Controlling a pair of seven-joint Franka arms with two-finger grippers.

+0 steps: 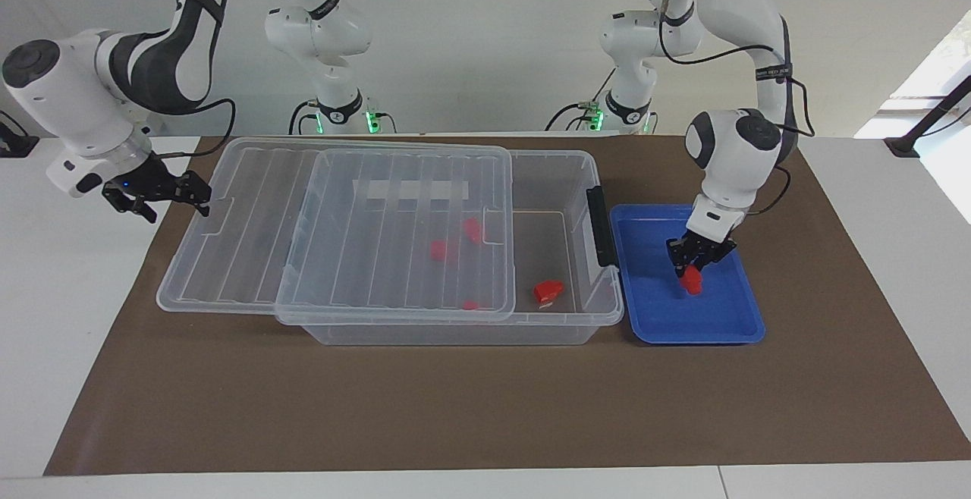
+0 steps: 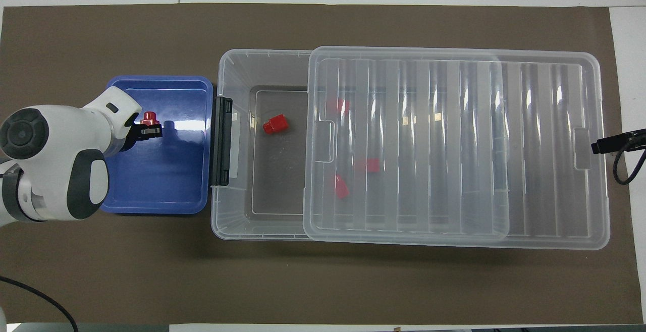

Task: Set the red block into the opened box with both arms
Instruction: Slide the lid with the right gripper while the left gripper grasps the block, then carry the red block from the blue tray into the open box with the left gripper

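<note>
My left gripper (image 1: 692, 270) (image 2: 150, 125) reaches down into the blue tray (image 1: 721, 324) (image 2: 166, 180) and is shut on the red block (image 1: 692, 280) (image 2: 149, 118). I cannot tell whether the block rests on the tray floor. The clear box (image 1: 599, 309) (image 2: 232, 226) stands beside the tray. Its ribbed lid (image 1: 379, 241) (image 2: 454, 145) lies slid toward the right arm's end, so the latch end is uncovered. My right gripper (image 1: 199, 199) (image 2: 600, 146) is open, its fingertips at the lid's end rim.
One red block (image 1: 548, 291) (image 2: 275, 124) lies in the uncovered part of the box, and three more show through the lid. A black latch (image 1: 599, 226) faces the tray. Two slimmer arms (image 1: 334, 105) stand at the robots' end. A brown mat (image 1: 485, 408) covers the table.
</note>
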